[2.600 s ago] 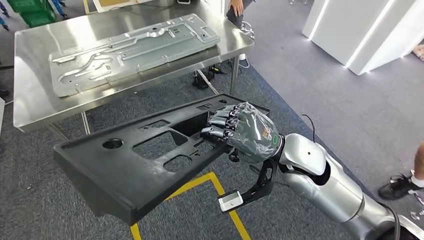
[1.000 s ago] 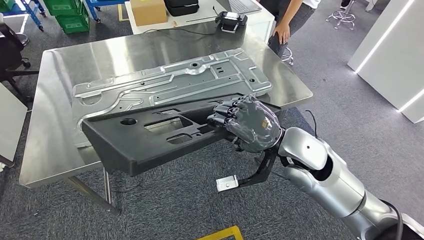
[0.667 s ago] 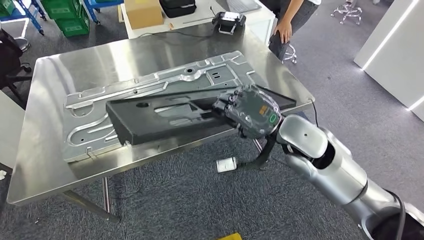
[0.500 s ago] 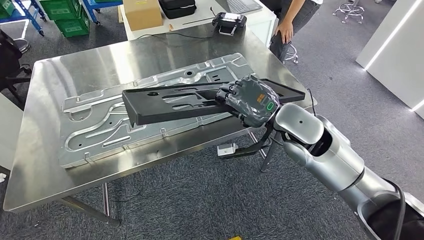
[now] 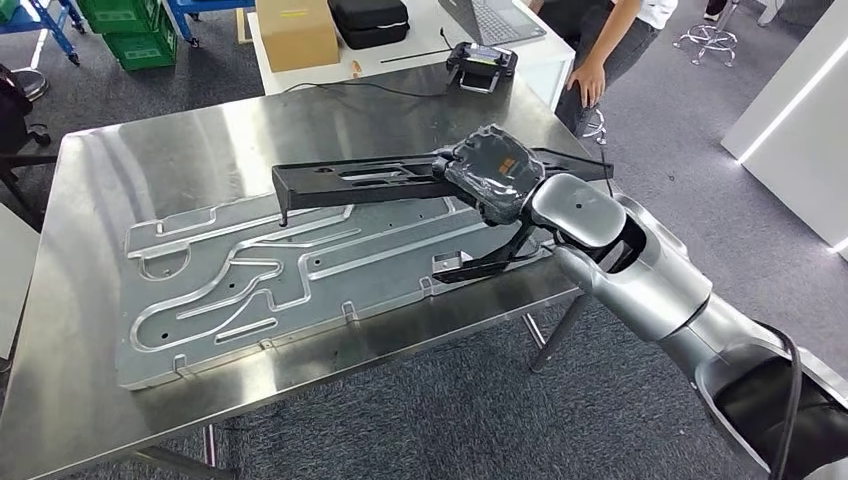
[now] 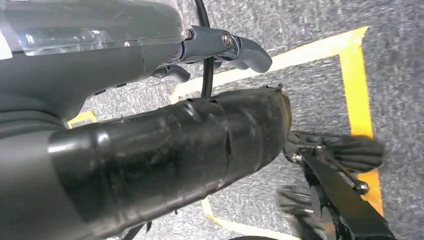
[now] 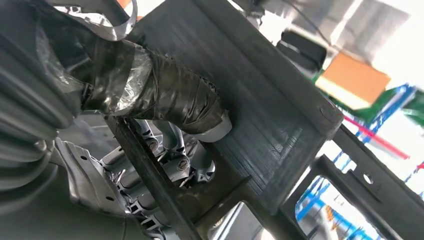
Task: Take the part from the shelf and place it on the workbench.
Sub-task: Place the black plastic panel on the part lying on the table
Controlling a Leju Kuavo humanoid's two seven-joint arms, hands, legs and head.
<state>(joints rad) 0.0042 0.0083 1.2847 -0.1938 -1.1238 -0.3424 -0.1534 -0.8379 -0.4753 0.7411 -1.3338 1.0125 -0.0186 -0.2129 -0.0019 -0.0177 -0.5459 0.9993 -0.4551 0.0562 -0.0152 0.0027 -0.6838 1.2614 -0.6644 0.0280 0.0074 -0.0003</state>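
Tabletop [image 5: 120, 150]: stainless steel, carrying a stamped metal panel [image 5: 250, 290] across its middle.
Part [image 5: 350, 182]: black plastic, long axis running 9 to 3 o'clock, raised over the panel's 12 o'clock edge.
Right hand [image 5: 490, 175]: gripping the part near its middle.
Left hand [image 6: 150, 45]: hanging over the floor; grip cannot be told.
Cardboard box [image 5: 297, 30]: at 12 o'clock, closed.

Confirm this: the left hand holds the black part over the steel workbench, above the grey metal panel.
Wrong hand. In the head view the right hand holds the black part over the steel workbench, above the grey metal panel.
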